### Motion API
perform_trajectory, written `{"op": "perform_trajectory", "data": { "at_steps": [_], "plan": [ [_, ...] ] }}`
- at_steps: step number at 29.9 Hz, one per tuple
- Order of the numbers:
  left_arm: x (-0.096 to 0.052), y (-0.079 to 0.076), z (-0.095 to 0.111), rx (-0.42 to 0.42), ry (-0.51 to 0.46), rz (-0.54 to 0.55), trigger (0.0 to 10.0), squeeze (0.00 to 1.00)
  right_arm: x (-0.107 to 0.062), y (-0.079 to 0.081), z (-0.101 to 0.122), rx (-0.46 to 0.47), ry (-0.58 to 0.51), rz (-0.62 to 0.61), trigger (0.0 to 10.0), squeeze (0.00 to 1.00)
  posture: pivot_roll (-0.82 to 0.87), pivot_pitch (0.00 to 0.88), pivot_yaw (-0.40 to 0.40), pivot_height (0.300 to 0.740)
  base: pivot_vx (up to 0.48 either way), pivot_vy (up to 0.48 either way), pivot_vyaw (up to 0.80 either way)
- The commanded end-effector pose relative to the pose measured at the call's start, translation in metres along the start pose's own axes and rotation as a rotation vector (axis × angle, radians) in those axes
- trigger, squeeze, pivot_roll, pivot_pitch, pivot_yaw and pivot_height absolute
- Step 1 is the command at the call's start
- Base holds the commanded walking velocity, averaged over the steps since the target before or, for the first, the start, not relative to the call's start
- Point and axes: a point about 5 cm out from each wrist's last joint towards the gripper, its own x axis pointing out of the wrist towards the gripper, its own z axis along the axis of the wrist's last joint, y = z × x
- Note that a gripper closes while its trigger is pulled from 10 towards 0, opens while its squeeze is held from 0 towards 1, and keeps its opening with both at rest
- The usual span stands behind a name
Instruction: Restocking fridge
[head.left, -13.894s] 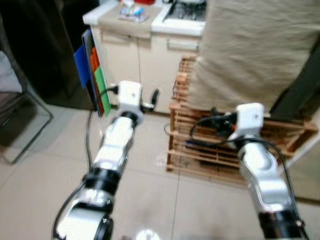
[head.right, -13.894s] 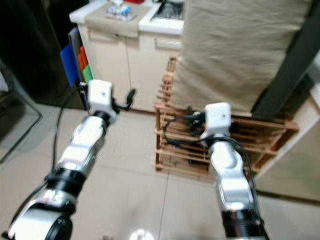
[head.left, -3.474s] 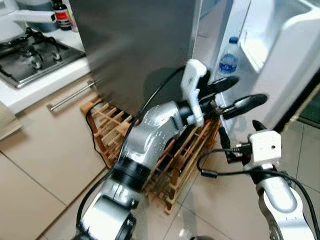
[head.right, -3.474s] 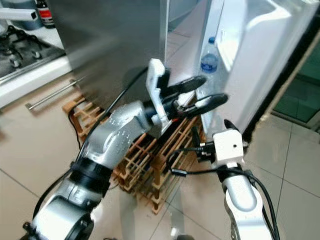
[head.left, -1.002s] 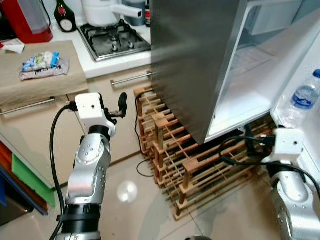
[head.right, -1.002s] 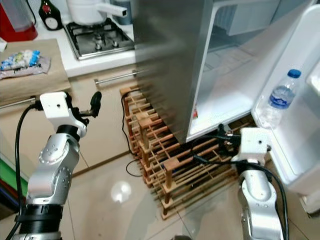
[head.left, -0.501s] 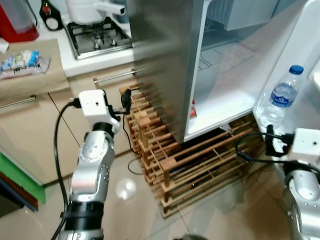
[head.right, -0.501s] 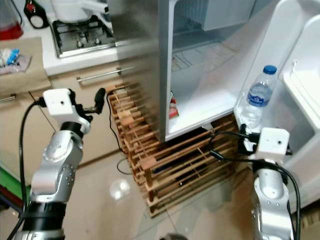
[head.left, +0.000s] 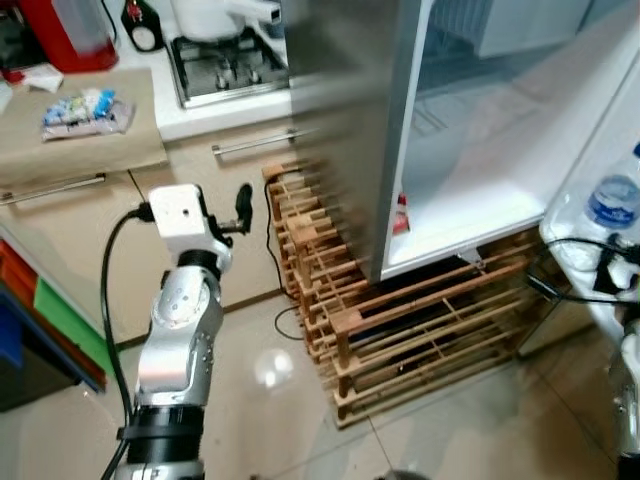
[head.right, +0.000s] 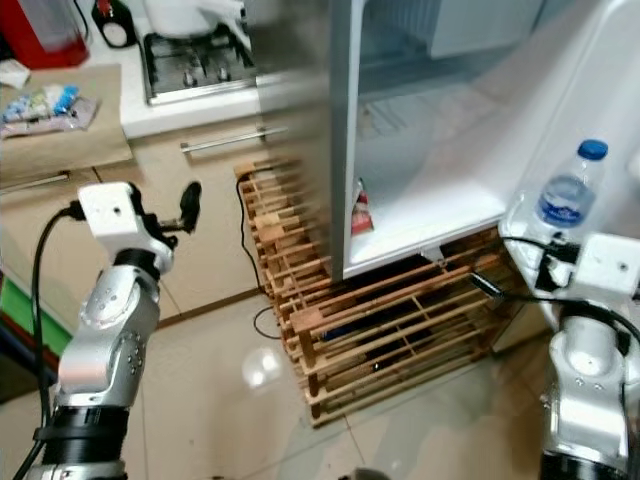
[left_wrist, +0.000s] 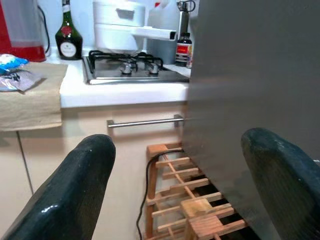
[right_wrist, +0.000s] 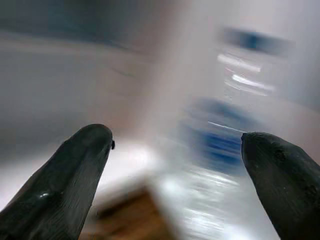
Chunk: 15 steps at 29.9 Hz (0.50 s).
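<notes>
Right, I read this as the stage between opening the fridge and fetching stock: the door stands open and both pincers are empty, so nothing is being carried yet.

Nearest me, the left gripper (left_wrist: 172, 190) is held out at the end of the silver left arm (head.left: 180, 340), its two long black fingers spread wide apart with nothing between them. It points at the cream cabinet front with the steel bar handle (head.left: 262, 141), just beside the slatted wooden wine rack (head.right: 390, 330) that sits on the tiled floor beneath the fridge.

The right gripper (right_wrist: 175, 170) is also spread open and empty. It sits low at my right, close to the clear plastic water bottle with the blue cap (head.right: 565, 200), which stands in the shelf of the white open fridge door (head.right: 600, 110). The wrist picture is smeared, so I cannot tell how near the fingers are to the bottle.

Beyond the rack, the steel-grey fridge (head.left: 350, 110) shows a pale, mostly bare lower shelf with one small red-and-white carton (head.right: 361, 213) at its front edge.

Farther left, a crinkled blue-and-white packet (head.left: 84, 112) lies on a beige cloth on the counter, well apart from both pincers, beside the gas hob (head.left: 228, 68). I judge that packet a likely thing to restock, so my next move calls for turning left and reaching up with the left gripper.
</notes>
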Motion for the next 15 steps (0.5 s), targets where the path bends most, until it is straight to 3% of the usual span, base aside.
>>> {"op": "perform_trajectory", "data": {
  "at_steps": [1, 4, 7, 13, 15],
  "plan": [
    [0.002, 0.004, 0.002, 0.007, -0.001, 0.014, 10.0, 0.00, 0.000, 0.015, 0.012, 0.023, -0.053, 0.082, 10.0, 0.00, -0.17, 0.000, 0.042, 0.740, 0.000, 0.000, 0.00],
    [0.002, 0.003, 0.002, 0.010, 0.001, 0.009, 10.0, 0.00, -0.005, 0.042, 0.015, 0.088, -0.051, 0.190, 10.0, 0.00, -0.16, 0.000, 0.042, 0.740, 0.000, 0.000, 0.00],
    [0.003, 0.000, 0.003, 0.034, 0.002, -0.009, 10.0, 0.00, -0.012, 0.065, 0.014, 0.127, -0.029, 0.345, 10.0, 0.00, -0.15, 0.000, 0.040, 0.740, 0.000, 0.000, 0.78],
    [0.000, 0.000, 0.006, 0.036, -0.019, -0.003, 10.0, 0.00, -0.019, 0.077, 0.012, 0.171, 0.005, 0.455, 10.0, 0.00, -0.15, 0.000, 0.040, 0.740, 0.000, 0.000, 0.77],
    [-0.003, 0.009, 0.006, 0.006, -0.026, 0.048, 10.0, 0.00, -0.019, 0.078, 0.012, 0.192, 0.015, 0.468, 10.0, 0.00, -0.13, 0.000, 0.035, 0.740, 0.000, 0.000, 0.76]
  ]
}}
